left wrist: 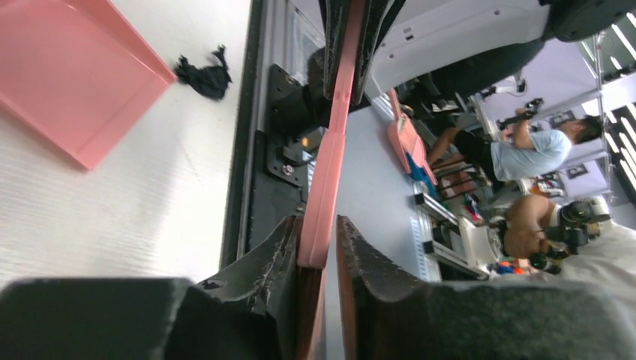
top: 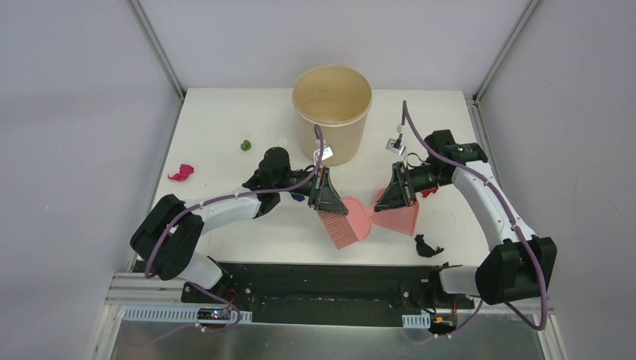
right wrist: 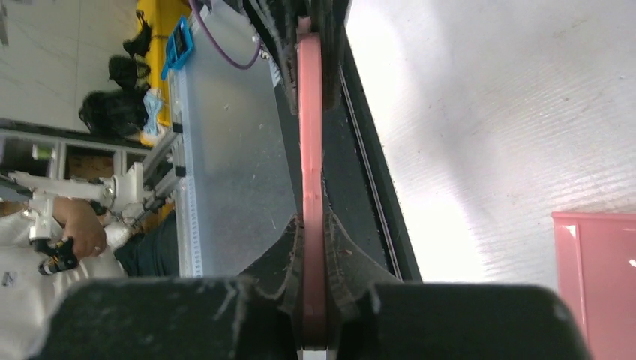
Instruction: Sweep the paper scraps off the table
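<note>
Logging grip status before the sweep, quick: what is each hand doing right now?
Left hand: letting go of pink plastic hand brush.
Right hand: closed on pink plastic brush handle.

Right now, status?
Left claw opening around brush. Right claw shut on brush handle. Scraps scattered on table. Bucket at rear.

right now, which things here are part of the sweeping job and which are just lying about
For the job:
brush in the right gripper
dustpan on the table
pink scrap
green scrap
black scrap
table

Just there:
bucket, though scraps may end up in it
people beyond the table
</note>
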